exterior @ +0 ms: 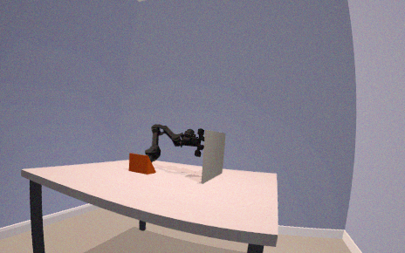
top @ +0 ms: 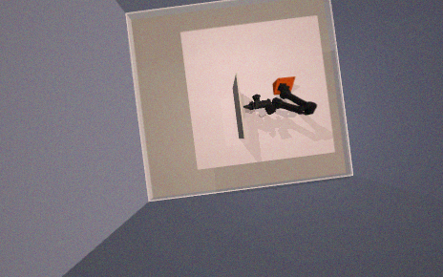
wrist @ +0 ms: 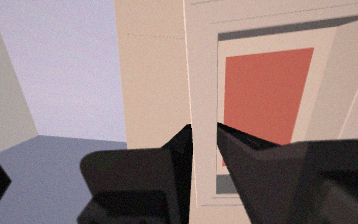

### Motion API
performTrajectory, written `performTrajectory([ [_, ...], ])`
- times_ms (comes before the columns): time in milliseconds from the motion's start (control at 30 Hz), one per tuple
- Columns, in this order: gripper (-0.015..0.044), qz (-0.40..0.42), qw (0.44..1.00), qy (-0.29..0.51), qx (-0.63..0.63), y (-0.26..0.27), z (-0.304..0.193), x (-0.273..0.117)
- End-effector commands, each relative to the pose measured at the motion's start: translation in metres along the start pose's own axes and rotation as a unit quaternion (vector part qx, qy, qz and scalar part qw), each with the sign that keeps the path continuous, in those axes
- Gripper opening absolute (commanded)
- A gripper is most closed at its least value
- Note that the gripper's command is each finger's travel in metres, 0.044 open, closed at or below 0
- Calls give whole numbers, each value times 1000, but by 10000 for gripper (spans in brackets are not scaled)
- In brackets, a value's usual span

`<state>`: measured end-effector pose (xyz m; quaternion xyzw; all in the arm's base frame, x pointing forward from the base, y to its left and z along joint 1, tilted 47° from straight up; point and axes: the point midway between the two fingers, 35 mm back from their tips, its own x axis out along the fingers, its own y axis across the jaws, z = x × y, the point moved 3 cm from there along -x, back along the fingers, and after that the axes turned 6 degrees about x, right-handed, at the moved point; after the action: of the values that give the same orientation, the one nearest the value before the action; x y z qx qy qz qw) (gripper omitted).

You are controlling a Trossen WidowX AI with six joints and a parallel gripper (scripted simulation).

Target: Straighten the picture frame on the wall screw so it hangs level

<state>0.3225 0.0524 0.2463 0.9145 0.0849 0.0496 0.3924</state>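
The picture frame (wrist: 203,90), pale with a red picture (wrist: 265,90), hangs in front of the upright panel (top: 240,115) (exterior: 214,153) (wrist: 150,75). In the wrist view its upper inner edge rises to the right, but the view is oblique and I cannot tell how level it hangs. My gripper (top: 244,107) (exterior: 202,142) (wrist: 202,128) is shut on the frame's left side bar, one black finger on each side of it. The screw and the notched strip are hidden. In the exterior view the panel hides the frame.
The panel stands upright on the pale table (top: 210,72) (exterior: 131,192). An orange block (top: 287,82) (exterior: 140,163) is beside the arm's base. The dark arm reaches above the table to the panel's face. The panel's left edge shows beyond the frame in the wrist view.
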Motion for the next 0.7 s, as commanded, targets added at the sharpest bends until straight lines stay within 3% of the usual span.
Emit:
performTrajectory([
  [0,0,7,1000,-2,-2,3,1,0],
  [667,0,7,1000,-2,-2,3,7,0],
])
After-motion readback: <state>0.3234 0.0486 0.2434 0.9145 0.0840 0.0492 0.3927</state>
